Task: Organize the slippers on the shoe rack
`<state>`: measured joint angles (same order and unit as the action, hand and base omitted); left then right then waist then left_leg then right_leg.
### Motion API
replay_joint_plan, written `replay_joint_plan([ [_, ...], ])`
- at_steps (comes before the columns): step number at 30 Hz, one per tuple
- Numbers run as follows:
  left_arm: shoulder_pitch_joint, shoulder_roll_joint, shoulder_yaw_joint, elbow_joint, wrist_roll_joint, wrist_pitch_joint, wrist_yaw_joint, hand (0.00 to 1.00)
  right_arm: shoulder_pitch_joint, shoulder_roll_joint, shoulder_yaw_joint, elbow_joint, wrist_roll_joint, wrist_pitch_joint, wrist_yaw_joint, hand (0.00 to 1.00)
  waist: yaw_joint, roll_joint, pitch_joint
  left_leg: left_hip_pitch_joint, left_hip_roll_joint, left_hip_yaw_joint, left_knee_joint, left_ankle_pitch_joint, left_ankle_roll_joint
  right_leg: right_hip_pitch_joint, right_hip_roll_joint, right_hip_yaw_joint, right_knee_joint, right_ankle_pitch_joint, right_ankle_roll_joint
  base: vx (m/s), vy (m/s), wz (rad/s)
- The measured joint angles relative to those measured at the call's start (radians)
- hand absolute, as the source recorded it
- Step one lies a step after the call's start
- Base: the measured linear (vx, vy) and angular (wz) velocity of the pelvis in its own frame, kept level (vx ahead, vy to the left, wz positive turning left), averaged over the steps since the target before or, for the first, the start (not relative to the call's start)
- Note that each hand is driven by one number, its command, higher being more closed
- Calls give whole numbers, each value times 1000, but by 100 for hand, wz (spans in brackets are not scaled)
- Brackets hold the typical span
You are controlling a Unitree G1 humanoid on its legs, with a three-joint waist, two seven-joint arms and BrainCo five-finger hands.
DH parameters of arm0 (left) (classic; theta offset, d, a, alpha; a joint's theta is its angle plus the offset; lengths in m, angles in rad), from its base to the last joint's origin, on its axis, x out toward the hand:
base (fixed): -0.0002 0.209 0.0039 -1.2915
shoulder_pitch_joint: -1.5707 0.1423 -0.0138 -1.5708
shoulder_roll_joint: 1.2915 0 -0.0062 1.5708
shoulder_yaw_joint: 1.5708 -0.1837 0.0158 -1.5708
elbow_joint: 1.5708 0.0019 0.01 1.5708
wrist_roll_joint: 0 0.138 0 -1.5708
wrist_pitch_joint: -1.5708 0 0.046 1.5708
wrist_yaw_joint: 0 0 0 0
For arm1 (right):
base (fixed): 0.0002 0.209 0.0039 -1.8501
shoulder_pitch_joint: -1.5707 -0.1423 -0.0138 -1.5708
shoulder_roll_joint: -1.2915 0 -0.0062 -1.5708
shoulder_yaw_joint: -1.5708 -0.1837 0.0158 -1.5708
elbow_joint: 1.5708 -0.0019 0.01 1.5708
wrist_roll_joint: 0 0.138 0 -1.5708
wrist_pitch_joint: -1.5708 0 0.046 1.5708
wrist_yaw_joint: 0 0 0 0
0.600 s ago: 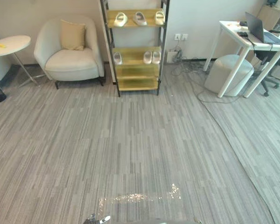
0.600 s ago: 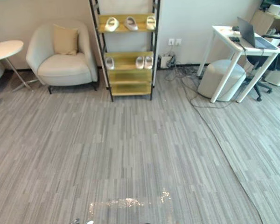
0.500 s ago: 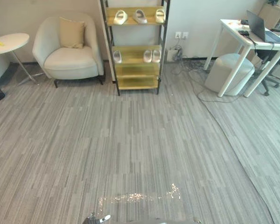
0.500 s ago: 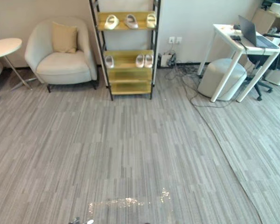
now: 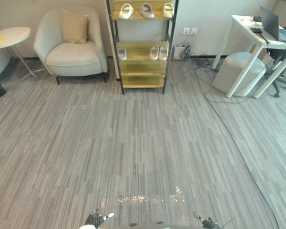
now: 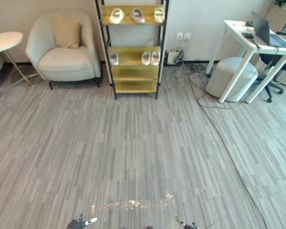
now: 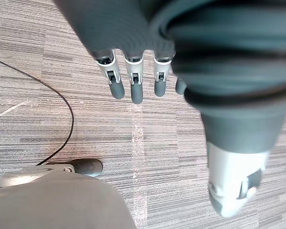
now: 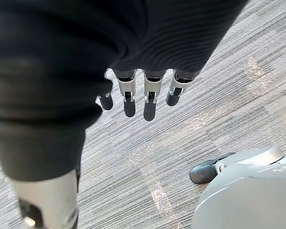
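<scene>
At far wall: slippers (image 5: 146, 9) on rack (image 5: 142, 79) top and middle shelves | left hand (image 7: 135, 88), right hand (image 8: 149, 103) hang straight-fingered, empty, over floor | walk close, square up before reaching.

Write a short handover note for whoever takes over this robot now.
Left hand and right hand: open, empty, hanging over the carpet.
Shoe rack stands far ahead at the wall. Upper shelf: three slippers. Middle shelf: a single slipper, apart from a pair.
Done: these slippers are on the rack. Left: probably walk up and sort them into pairs.
</scene>
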<state>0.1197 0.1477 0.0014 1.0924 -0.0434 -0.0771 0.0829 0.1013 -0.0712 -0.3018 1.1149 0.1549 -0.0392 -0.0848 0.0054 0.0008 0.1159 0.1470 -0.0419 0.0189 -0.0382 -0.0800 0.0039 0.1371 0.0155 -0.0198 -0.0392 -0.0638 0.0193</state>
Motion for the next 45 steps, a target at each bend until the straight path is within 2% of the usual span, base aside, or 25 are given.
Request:
replay_joint_plan([
  [13,-12,4,13,-1,2,2,2,0,-21,-5,9,0,-31,1,-5,0,0,-13,23,-10,3,-3,2,-2,-7,-10,1,-16,6,-8,-6,-6,-8,1],
  [16,-29,6,34,-4,2,3,1,0,-25,1,-3,-5,-30,-1,-5,0,0,-19,49,-95,13,6,201,-102,-40,-33,3,-27,86,-60,-32,-20,-34,8],
  [17,-25,3,61,-16,2,4,2,0,-23,14,-10,-10,-28,-1,-7,0,1,-23,61,-143,23,42,340,-137,-70,-39,0,-25,120,-96,-42,-38,-27,7],
  [18,-21,3,70,-28,2,4,2,0,-21,17,-10,-15,-28,0,-7,0,2,-27,66,-169,27,62,408,-140,-75,-38,-3,-22,134,-116,-46,-48,-42,-1],
  [19,-17,-6,99,-57,2,4,2,0,-16,21,-8,-39,-28,0,-9,0,2,-30,68,-228,41,96,550,-141,-73,-40,-7,-17,162,-137,-57,-4,-23,-22],
  [20,6,-27,151,-93,1,4,2,0,-8,20,-7,-71,-25,0,-14,0,6,-19,75,-327,109,159,777,-165,-33,-35,-4,-11,204,-167,-77,47,-10,-26],
  [22,19,-41,172,-105,0,4,2,0,-3,20,-7,-83,-23,-1,-15,0,6,-13,75,-371,160,176,865,-174,-30,-28,-5,4,230,-192,-74,125,44,-25],
  [25,24,-44,177,-119,-3,4,11,0,-3,20,-7,-84,-18,1,-18,0,14,-15,75,-441,186,170,803,-185,-57,-13,-52,39,248,-230,-42,237,146,-29],
  [26,21,-47,176,-120,-9,3,22,0,-4,19,-7,-84,-18,1,-23,0,22,-15,75,-455,163,166,685,-174,-71,-4,-85,47,241,-243,-20,464,344,-27],
  [27,19,-52,173,-119,-10,2,30,0,-3,13,-8,-82,-18,0,-26,0,27,-8,70,-449,134,143,506,-118,-93,-1,-106,50,234,-259,18,418,332,-20],
  [28,20,-57,169,-117,-10,2,30,0,-2,5,-8,-80,-19,-1,-27,0,28,3,63,-439,132,126,442,-90,-97,3,-105,52,228,-265,28,447,371,-17],
  [29,11,-41,164,-95,-12,0,32,0,-7,2,-6,-55,-20,6,-32,0,40,-15,47,-437,100,147,432,-53,-60,6,-131,66,213,-270,41,233,202,-11],
  [31,2,-31,167,-91,-18,-1,34,0,-19,38,-8,-67,-29,8,-35,0,51,-39,39,-442,77,166,442,-99,-34,-4,-158,65,239,-246,44,417,255,-14],
  [32,1,-30,168,-90,-18,0,35,0,-18,55,-6,-78,-33,9,-34,0,58,-44,37,-429,72,180,450,-118,-25,-19,-168,72,292,-242,52,637,337,-33],
  [33,3,-31,164,-90,-18,2,42,0,-22,69,-2,-92,-41,8,-30,0,65,-48,34,-355,59,207,439,-156,-2,-76,-185,95,498,-224,91,429,212,-31],
  [34,4,-31,160,-90,-18,2,42,0,-21,70,-2,-101,-42,8,-30,0,64,-48,34,-333,55,210,432,-168,2,-106,-188,98,577,-207,118,507,224,-34],
  [35,2,-30,154,-91,-17,2,42,0,-21,70,2,-111,-48,8,-27,0,64,-49,32,-301,50,217,423,-184,4,-151,-190,108,696,-171,149,414,151,-21],
  [36,-3,-23,140,-92,-17,4,43,0,-20,70,9,-124,-62,7,-20,0,53,-44,35,-242,45,222,408,-213,7,-243,-187,110,926,-119,192,418,133,-16],
  [37,-4,-21,134,-92,-18,4,43,0,-20,70,10,-126,-69,6,-18,0,51,-42,36,-221,45,222,401,-219,8,-270,-188,97,989,-116,192,433,88,-12],
  [39,-23,-26,133,-93,-20,5,43,0,-18,70,9,-159,-71,1,-14,0,41,-37,36,-87,52,217,314,-233,3,-404,-209,-44,1159,-160,109,451,26,-3],
  [40,-30,-30,130,-93,-20,5,43,0,-21,70,9,-160,-72,-1,-14,0,37,-35,37,-60,56,215,295,-232,3,-427,-210,-73,1155,-172,93,568,-52,12],
  [41,-54,-57,123,-84,-20,5,42,0,-45,60,3,-158,-73,-7,-13,0,26,-14,51,18,88,209,251,-232,3,-471,-192,-165,1051,-214,50,587,-102,14],
  [43,-76,-80,116,-81,-20,5,40,0,-59,53,3,-158,-74,-11,-13,0,17,3,60,58,117,200,245,-232,3,-499,-162,-203,912,-222,37,447,-106,20],
  [44,-79,-89,115,-78,-19,3,40,0,-70,52,4,-158,-73,-11,-13,0,-1,8,61,75,137,174,245,-232,3,-519,-128,-198,713,-187,27,518,-210,46],
  [45,-84,-91,85,-77,-18,1,38,0,-75,50,16,-149,-75,-8,-13,0,-8,-7,58,100,131,149,231,-233,1,-507,-99,-157,448,-57,25,518,-210,48],
])
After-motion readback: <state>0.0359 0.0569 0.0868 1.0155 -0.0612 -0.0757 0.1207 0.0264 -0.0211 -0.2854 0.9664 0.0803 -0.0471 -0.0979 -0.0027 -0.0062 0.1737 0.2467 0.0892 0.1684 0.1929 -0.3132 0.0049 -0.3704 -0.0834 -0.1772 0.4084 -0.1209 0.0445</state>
